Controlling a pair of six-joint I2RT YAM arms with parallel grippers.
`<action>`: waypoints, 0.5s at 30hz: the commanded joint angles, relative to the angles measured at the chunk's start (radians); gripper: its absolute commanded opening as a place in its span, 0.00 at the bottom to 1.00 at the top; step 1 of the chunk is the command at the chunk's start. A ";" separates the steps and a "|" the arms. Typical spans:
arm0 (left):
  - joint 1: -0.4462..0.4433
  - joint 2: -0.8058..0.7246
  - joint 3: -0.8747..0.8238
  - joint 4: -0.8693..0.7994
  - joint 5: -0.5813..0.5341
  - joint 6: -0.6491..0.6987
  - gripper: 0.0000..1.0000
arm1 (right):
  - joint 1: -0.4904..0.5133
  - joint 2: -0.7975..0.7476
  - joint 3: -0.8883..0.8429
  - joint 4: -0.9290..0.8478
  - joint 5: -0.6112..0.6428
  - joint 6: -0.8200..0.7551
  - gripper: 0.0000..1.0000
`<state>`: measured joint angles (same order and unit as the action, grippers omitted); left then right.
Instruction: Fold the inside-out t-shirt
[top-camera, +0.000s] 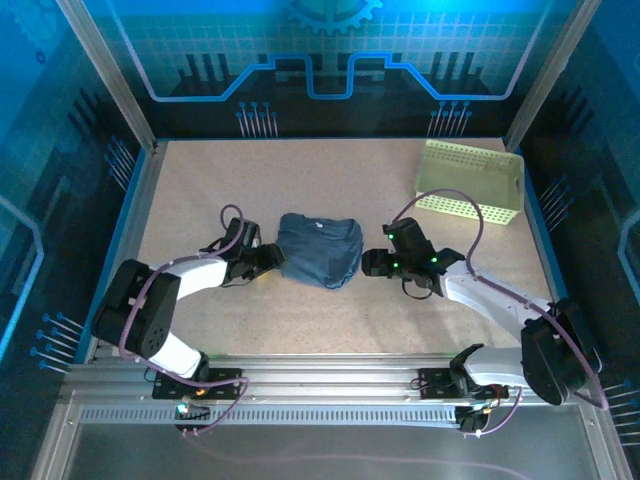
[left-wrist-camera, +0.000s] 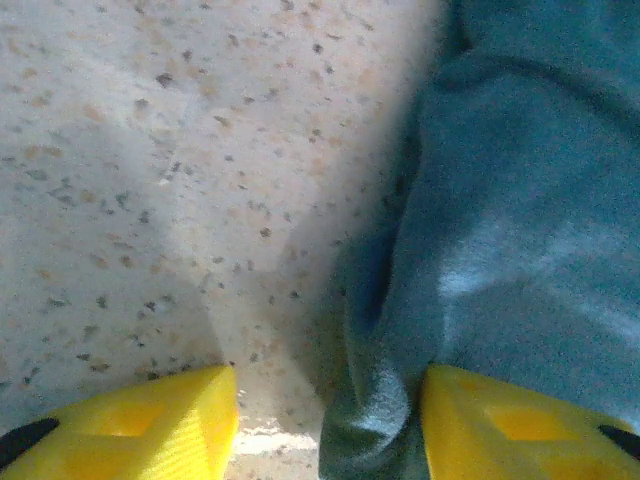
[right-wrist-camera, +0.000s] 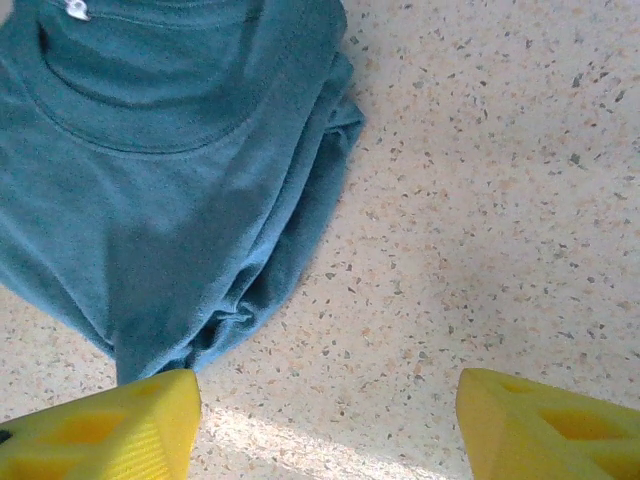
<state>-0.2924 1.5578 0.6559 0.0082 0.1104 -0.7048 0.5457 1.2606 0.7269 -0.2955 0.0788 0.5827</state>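
T-shirt (top-camera: 320, 250), edge within left end effector (left-wrist-camera: 328, 425)

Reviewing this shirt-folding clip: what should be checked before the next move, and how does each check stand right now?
1. Left pincer open: ok, its fingers stand apart.
2. Cloth in the left pincer's gap: ok, the shirt edge lies between the fingers, close to one of them.
3. Right pincer open: ok, its fingers stand wide apart.
4. Cloth in the right pincer's gap: not ok, bare table lies between the fingers and the shirt sits off to one side.
5. Fold layers lined up: cannot tell, the shirt is a compact bundle with bunched edges.
6. Basket out of the way: ok, it stands apart from the shirt at the far right.
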 joint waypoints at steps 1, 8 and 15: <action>-0.044 0.119 0.057 0.157 0.115 -0.021 0.45 | -0.012 -0.036 -0.018 -0.014 0.013 -0.012 0.70; -0.043 0.218 0.113 0.264 0.163 -0.027 0.33 | -0.023 -0.049 -0.021 -0.025 0.013 -0.021 0.70; -0.043 0.227 0.151 0.302 0.178 -0.002 0.18 | -0.034 -0.051 -0.035 -0.025 0.014 -0.024 0.70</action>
<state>-0.2909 1.7008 0.7662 0.0406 0.1501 -0.7139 0.5266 1.2259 0.7052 -0.2996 0.0788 0.5709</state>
